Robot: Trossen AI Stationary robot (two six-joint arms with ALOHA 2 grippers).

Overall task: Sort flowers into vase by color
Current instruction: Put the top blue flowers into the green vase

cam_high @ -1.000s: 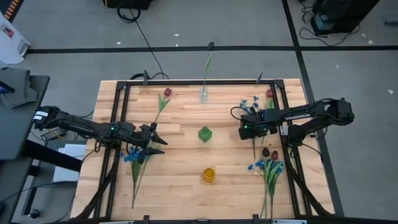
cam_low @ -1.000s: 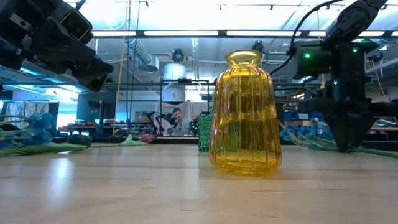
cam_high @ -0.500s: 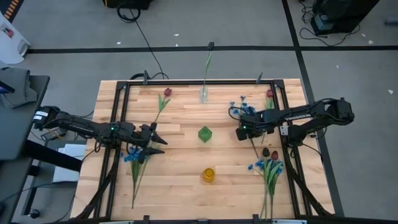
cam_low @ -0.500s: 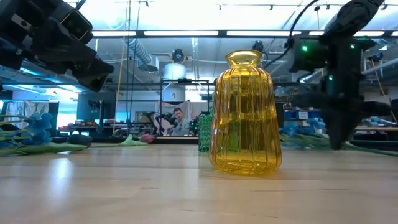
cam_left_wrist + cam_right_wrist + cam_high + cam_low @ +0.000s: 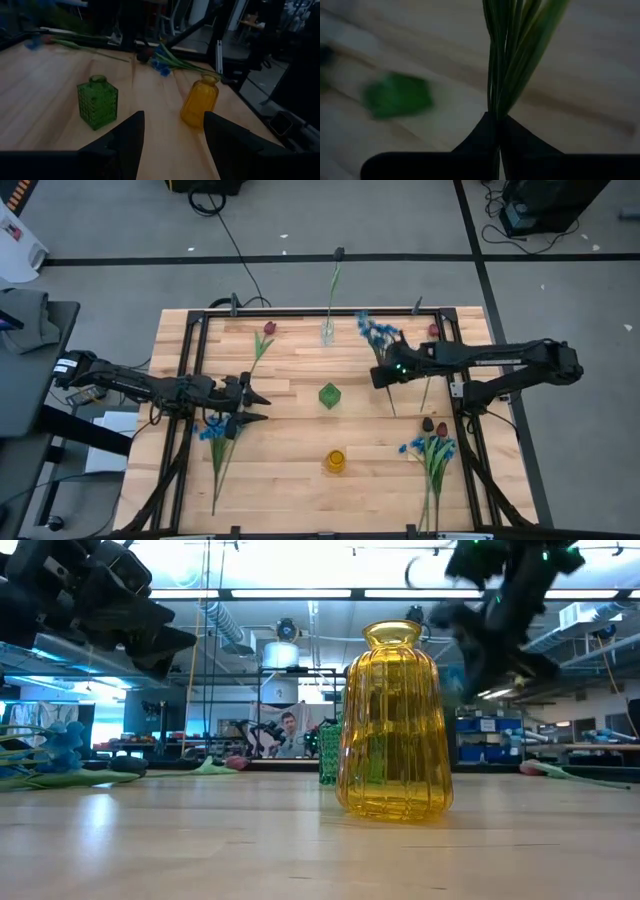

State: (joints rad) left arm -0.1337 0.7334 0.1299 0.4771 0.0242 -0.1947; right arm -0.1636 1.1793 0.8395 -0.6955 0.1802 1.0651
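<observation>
My right gripper point(image 5: 381, 374) is shut on a spray of blue flowers point(image 5: 374, 331), above the table to the right of the green vase point(image 5: 329, 395). It shows high up and blurred in the low view point(image 5: 485, 625). My left gripper point(image 5: 252, 403) hovers open left of the green vase, over another blue flower point(image 5: 214, 430) that lies flat on the table. The yellow vase point(image 5: 335, 461) stands near the near edge. A clear vase point(image 5: 327, 333) at the far edge holds one green stem. A red tulip point(image 5: 262, 345) lies flat left of it. My right gripper pinches the blue spray's bundle of thin green stems point(image 5: 498, 100) between its two fingers, partway along their length, the fingers lying across them. The blossoms point(image 5: 372, 329) stick out toward the far edge and the stem end point(image 5: 391, 410) trails toward the near edge.
More blue flowers and a dark red bud point(image 5: 432, 442) lie in a bunch near the table's right edge. Another red bud point(image 5: 433, 331) lies by the far right corner. A black frame point(image 5: 195, 350) borders the table. Bare wood lies between the vases.
My right gripper has risen and moved toward the table's left and far edge, after closing on the blue spray. The spray has come up off the table with it, its blossoms now farther left and closer to the clear vase.
</observation>
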